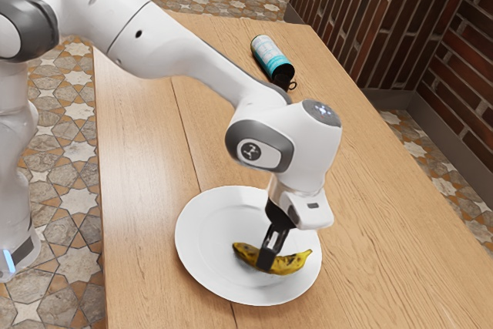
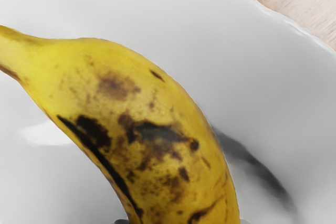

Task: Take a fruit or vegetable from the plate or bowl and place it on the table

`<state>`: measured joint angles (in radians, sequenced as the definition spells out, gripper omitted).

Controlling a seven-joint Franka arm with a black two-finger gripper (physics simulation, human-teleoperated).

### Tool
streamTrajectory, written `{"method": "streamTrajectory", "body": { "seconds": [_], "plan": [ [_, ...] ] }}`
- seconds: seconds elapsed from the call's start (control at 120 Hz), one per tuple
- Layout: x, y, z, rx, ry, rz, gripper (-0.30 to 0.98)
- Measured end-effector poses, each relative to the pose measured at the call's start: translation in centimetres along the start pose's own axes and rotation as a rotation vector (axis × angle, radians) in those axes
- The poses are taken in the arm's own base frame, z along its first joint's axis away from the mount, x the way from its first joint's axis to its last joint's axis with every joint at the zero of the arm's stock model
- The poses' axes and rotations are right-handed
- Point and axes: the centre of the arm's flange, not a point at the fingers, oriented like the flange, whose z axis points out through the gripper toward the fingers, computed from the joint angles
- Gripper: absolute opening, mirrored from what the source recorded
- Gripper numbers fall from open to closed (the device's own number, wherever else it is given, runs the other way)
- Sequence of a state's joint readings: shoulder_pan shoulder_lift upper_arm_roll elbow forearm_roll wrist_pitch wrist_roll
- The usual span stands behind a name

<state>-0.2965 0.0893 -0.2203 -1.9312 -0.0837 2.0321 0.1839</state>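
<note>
Pincer (image 1: 271, 256) hides the middle of the spotted banana (image 1: 293, 264)

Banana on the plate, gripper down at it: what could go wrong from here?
The banana is curved, so it could twist or slip as the gripper lifts. One end lies close to the rim of the plate; a low sideways move might catch it and drag the plate.
</note>
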Motion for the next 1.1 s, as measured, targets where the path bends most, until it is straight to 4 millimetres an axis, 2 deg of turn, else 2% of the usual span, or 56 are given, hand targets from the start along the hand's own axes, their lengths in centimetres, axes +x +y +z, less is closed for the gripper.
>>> {"method": "streamTrajectory", "body": {
  "seconds": [0.142, 0.2, 0.242, 0.308, 0.35, 0.383, 0.433, 0.483, 0.533, 0.6, 0.725, 0.783, 0.842, 0.867, 0.967, 1.067, 1.1],
  "plan": [
    [0.3, -1.6, -2.1, 0.056, 0.031, 0.011, 0.09],
    [0.7, -3.1, -3.9, 0.086, 0.061, 0.007, 0.08],
    [0.9, -4.9, -5.5, 0.113, 0.085, -0.002, 0.08],
    [0.2, -9.6, -7.9, 0.153, 0.111, -0.047, 0.1],
    [-0.7, -13.9, -9.3, 0.177, 0.126, -0.095, 0.1],
    [-0.7, -18.1, -10.7, 0.206, 0.145, -0.13, 0.11],
    [0.5, -23.2, -11.8, 0.26, 0.163, -0.142, 0.12],
    [2.9, -25.2, -12.3, 0.3, 0.181, -0.099, 0.11],
    [4.5, -26.2, -12.2, 0.31, 0.193, -0.048, 0.1],
    [5.1, -27.8, -11.1, 0.315, 0.177, -0.004, 0.11],
    [5.8, -31.2, -6.6, 0.282, 0.131, 0.057, 0.11],
    [6.1, -31.9, -4.5, 0.264, 0.108, 0.088, 0.1],
    [6.3, -31.9, -3.6, 0.253, 0.098, 0.121, 0.09],
    [6.4, -31.9, -3.5, 0.252, 0.096, 0.134, 0.12],
    [6.3, -32.2, -4.2, 0.258, 0.103, 0.166, 0.4],
    [6.3, -32.0, -4.8, 0.263, 0.105, 0.199, 0.55],
    [6.1, -30.4, -6.9, 0.277, 0.114, 0.221, 0.58]
  ]
}}
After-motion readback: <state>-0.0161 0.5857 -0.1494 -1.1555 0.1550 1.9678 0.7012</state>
